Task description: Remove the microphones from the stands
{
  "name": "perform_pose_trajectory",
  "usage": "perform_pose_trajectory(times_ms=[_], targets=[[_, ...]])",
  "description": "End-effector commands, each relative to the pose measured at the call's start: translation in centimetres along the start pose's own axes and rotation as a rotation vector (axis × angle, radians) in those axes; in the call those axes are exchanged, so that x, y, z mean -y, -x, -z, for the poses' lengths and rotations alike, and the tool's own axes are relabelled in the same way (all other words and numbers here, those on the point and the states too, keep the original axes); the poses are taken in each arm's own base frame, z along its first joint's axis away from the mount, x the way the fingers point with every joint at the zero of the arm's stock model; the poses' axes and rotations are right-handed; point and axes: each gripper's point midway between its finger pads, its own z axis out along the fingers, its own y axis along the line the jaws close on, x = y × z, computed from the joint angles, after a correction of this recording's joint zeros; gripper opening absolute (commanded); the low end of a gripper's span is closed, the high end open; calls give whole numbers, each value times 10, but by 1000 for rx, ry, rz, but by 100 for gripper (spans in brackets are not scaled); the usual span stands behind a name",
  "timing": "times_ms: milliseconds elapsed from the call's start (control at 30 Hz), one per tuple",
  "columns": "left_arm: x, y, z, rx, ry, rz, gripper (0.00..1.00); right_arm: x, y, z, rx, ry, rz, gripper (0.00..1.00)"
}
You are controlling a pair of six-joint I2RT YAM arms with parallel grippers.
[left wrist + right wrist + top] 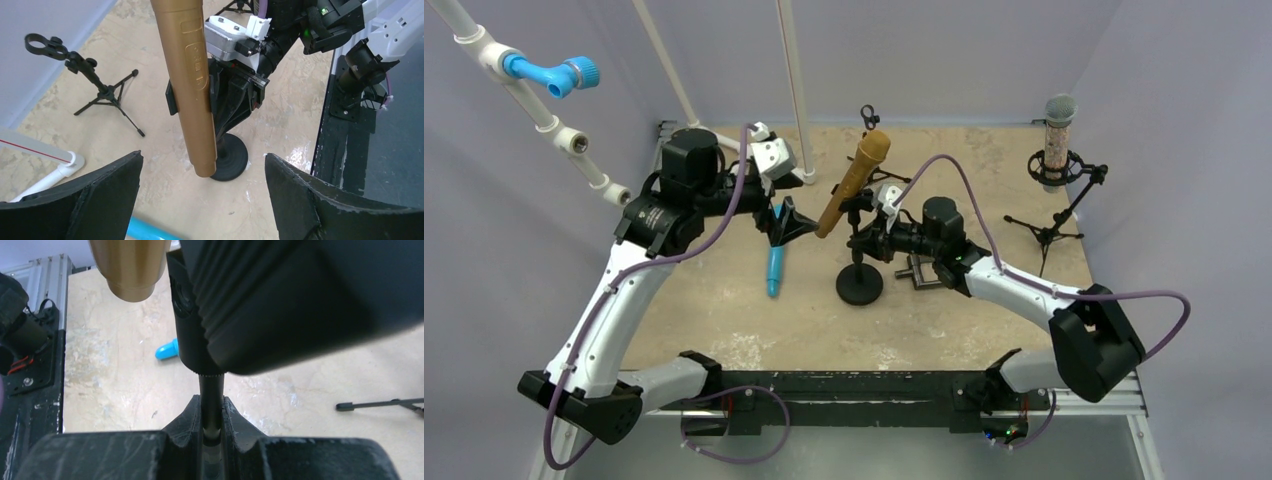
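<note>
The gold metal handheld microphone (854,180) is sitting tilted, head up and tail down, in the black plastic clip (171,97) of the black round-based desk stand (859,288), near the middle of the beige mottled table (724,320). The right gripper (211,435) is pinching the stand's thin pole, with its fingers closed tight on either side. The left gripper (786,222) is hovering just beside the microphone's lower body, its jaws spread wide and holding nothing. A blue plastic microphone (775,270) is lying on the table beneath it.

The step in hand looks to be the grasp. The left fingers should be closing squarely across the gold barrel below the clip. They should then be drawing it out along its own axis while the right gripper is bracing the pole, so that the stand is neither tipping nor sliding.
</note>
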Motion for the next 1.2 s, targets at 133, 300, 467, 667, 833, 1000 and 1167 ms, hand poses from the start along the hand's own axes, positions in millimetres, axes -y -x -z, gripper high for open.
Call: perform_pose_trajectory(times_ms=[133, 300, 467, 667, 833, 1000, 1167], targets=[[6, -2, -3, 27, -42, -13, 89, 1, 26, 1, 201, -55, 149, 0], [4, 11, -10, 76, -57, 32, 89, 6, 12, 2, 169, -80, 149, 0], [-1, 31, -19, 101, -64, 58, 89, 8, 5, 1, 138, -86, 148, 0], [-5, 40, -28, 102, -59, 22, 90, 8, 3, 1, 109, -80, 139, 32], [-1, 48, -33, 114, -75, -10, 90, 9, 5, 1, 95, -74, 131, 69], [4, 53, -39, 104, -87, -27, 90, 12, 7, 6, 87, -81, 103, 74], [7, 55, -48, 90, -63, -20, 90, 12, 2, 18, 44, -63, 85, 80]])
